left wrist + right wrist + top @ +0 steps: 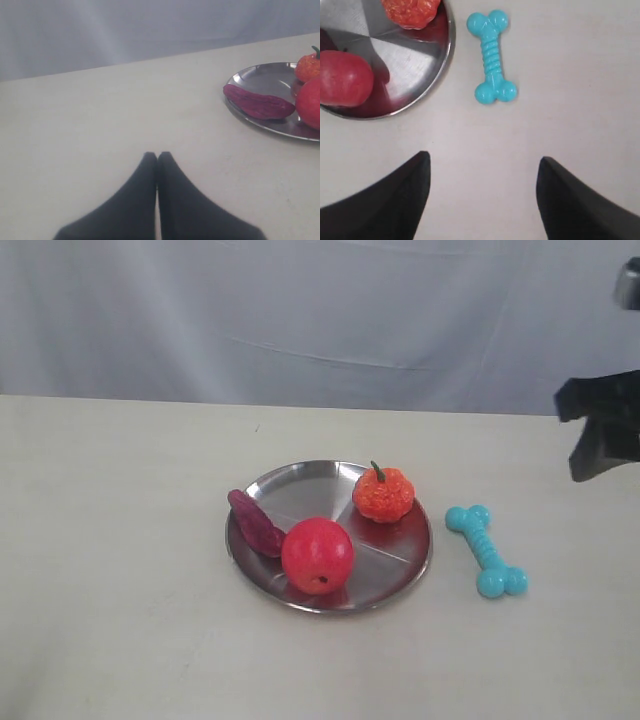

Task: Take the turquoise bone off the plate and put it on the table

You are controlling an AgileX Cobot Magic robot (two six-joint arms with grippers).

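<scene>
Lying flat on the surface point(120, 570), the turquoise bone point(487, 551) is outside the plate point(300, 485), just beside the rim but not touching it. A narrow strip of bare surface shows between them. The bone's shaft runs roughly along the rim, with one knobbed end nearer the back of the plate and the other nearer its front.

The right gripper point(483, 159) has its two dark fingers spread wide and holds nothing. In the right wrist view the bone lies out past the fingertips, apart from them, and roughly in line with the gap between them. In the exterior view this gripper is a dark shape at the picture's border, well apart from the bone, on the side of the bone away from the plate.

On the plate are an orange pumpkin toy point(383, 493) at the side nearest the bone, a red ball point(317, 555) at the front, and a purple piece point(257, 523) at the side away from the bone.

The left gripper point(157, 156) has its fingers pressed together, over bare surface on the purple piece's side of the plate, apart from the rim.

Beyond the bone, away from the plate, the surface is bare and open, and also in front of the plate. The back edge of the surface is well behind the plate, against a pale cloth point(300, 310).
</scene>
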